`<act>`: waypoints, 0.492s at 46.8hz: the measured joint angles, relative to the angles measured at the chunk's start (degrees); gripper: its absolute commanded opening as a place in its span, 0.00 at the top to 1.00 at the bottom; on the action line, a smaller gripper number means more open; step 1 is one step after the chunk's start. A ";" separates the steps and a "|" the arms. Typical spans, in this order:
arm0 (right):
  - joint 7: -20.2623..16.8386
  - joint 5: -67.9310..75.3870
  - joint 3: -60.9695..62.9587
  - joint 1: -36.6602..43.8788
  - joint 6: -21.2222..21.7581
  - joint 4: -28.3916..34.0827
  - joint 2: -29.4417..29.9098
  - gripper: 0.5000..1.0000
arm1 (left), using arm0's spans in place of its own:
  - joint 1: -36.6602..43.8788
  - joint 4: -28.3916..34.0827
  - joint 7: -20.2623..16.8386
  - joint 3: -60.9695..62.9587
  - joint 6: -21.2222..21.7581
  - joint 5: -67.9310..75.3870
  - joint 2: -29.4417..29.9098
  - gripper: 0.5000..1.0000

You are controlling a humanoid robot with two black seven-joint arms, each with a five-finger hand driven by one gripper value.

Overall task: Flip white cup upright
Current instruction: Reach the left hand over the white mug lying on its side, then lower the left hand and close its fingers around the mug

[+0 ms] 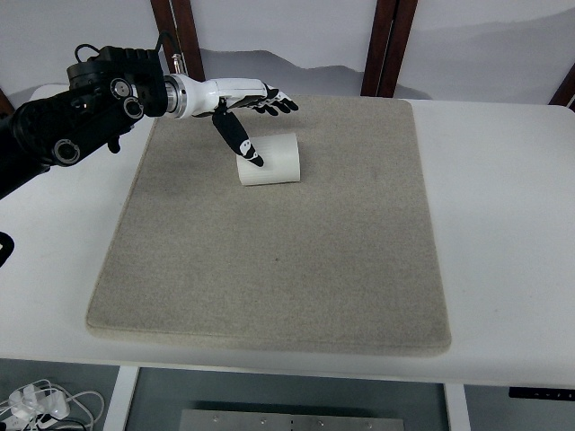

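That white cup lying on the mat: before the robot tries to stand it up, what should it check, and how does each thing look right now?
1. White cup on its side, needing the flip: ok, it lies flat on the grey mat.
2. Left hand near the cup: ok, the thumb points down at the cup's left end and the other fingers stretch out above it.
3. Hand gripping the cup: not ok, the fingers are spread and not closed on it.
4. Thumb actually touching the cup: cannot tell from this view.
5. Room on the mat to set it upright: ok, bare mat all around.
6. Right hand: cannot tell, out of view.
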 measured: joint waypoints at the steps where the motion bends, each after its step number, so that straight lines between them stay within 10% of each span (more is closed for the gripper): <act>1: -0.01 0.00 -0.01 -0.01 0.00 0.00 0.00 0.10 | 0.06 0.07 0.10 0.01 0.00 0.00 0.00 0.04; 23: -0.01 0.00 -0.01 0.00 0.00 0.01 0.00 0.10 | 0.35 4.71 1.80 2.73 1.41 -0.15 -3.43 0.03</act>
